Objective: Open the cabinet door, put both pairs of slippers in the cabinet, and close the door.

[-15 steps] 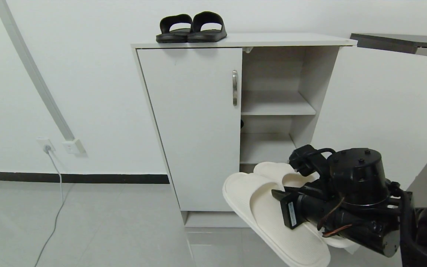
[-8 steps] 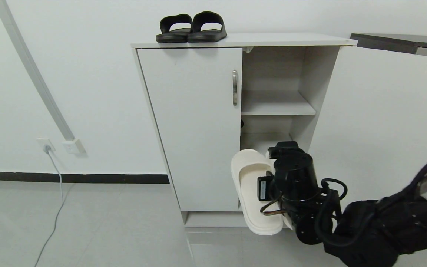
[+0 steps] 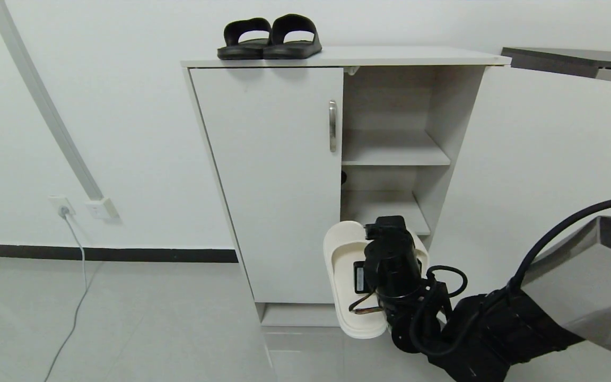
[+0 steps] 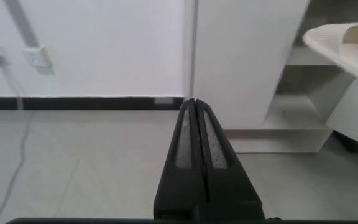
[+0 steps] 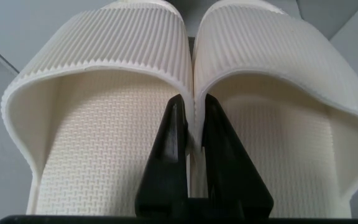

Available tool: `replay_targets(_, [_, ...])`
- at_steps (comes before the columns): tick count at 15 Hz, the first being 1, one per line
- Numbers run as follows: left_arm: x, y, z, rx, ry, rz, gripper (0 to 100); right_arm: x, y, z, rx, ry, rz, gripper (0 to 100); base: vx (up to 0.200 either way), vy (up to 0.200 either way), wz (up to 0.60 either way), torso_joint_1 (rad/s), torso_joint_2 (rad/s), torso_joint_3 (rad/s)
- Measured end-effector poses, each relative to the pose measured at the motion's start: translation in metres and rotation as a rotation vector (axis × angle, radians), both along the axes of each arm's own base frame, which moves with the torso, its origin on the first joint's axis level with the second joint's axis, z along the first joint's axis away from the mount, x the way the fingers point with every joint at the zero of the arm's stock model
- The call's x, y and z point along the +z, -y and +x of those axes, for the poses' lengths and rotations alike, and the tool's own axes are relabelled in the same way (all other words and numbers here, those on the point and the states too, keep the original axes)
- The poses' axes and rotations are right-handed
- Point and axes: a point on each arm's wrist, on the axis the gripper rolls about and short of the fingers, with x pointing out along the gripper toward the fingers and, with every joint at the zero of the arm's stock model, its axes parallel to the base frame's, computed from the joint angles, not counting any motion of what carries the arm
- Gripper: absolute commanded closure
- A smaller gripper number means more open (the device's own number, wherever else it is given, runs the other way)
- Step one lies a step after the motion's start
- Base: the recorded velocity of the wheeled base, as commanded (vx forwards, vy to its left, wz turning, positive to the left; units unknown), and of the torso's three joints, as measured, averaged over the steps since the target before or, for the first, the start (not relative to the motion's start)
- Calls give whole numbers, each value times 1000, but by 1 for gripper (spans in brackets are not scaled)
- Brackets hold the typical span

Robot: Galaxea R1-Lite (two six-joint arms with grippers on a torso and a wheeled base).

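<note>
— Since the arm sits right in front of them, how much of the white slippers (image 3: pixel 343 276) can you see?

— In the head view, the one nearer the left door (image 3: pixel 268 185) shows almost whole. The other is mostly behind the arm, with only a strip visible past it. The right wrist view shows both toe caps side by side, the heels cut off.

— And the grip?

— The right gripper (image 5: pixel 191 109) pinches the pair's two inner walls together between its fingers, so it carries both.

— Where is the pair?

— In the air before the open half of the cabinet (image 3: pixel 390 55), below the lower shelf (image 3: pixel 382 212), toes toward the cabinet and heels out over the floor (image 3: pixel 125 329). I can't tell whether the toes have passed the front edge.

— What's inside?

— The right door (image 3: pixel 549 159) stands wide open, showing the upper shelf (image 3: pixel 393 154) and the lower one. Slippers and arm hide the bottom compartment, and the shut left door hides its half. A small dark thing sits at that door's edge between the shelves, but I can't make it out.

— The black slippers (image 3: pixel 269 37)?

— On the cabinet's top, above the left door, side by side and touching.

— The left gripper (image 4: pixel 196 109)?

— Its fingers are pressed together on nothing, with the floor and the cabinet's foot ahead of it.
</note>
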Motion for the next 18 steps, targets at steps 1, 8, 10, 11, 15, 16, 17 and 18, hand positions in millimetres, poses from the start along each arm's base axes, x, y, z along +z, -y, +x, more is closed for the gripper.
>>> replay_targets(1, [1,0,0,0,5,-2,100,-1,2,3,-10,-1,-2,100,0,0,0,0,0,0])
replay_targets(8, [0,0,0,2,1,-4,100,-20,-6,21,-13,-18,-16,100,0,0,0,0,0,0])
replay_targets(10, [0,0,0,3,1,-4,100,-23,-12,32,-13,-8,-14,100,0,0,0,0,0,0])
replay_targets(11, [0,0,0,3,2,-4,100,-27,-16,35,0,-12,-14,100,0,0,0,0,0,0])
replay_targets(15, [0,0,0,0,1,0,100,-42,-19,45,-5,-24,-26,100,0,0,0,0,0,0])
replay_targets(16, [0,0,0,0,1,0,100,-44,-20,46,-3,-23,-26,100,0,0,0,0,0,0])
replay_targets(17, [0,0,0,0,1,-1,100,-45,-20,48,-6,-24,-27,100,0,0,0,0,0,0])
replay_targets(18, [0,0,0,-1,1,0,100,-47,-17,52,-17,-26,-28,100,0,0,0,0,0,0])
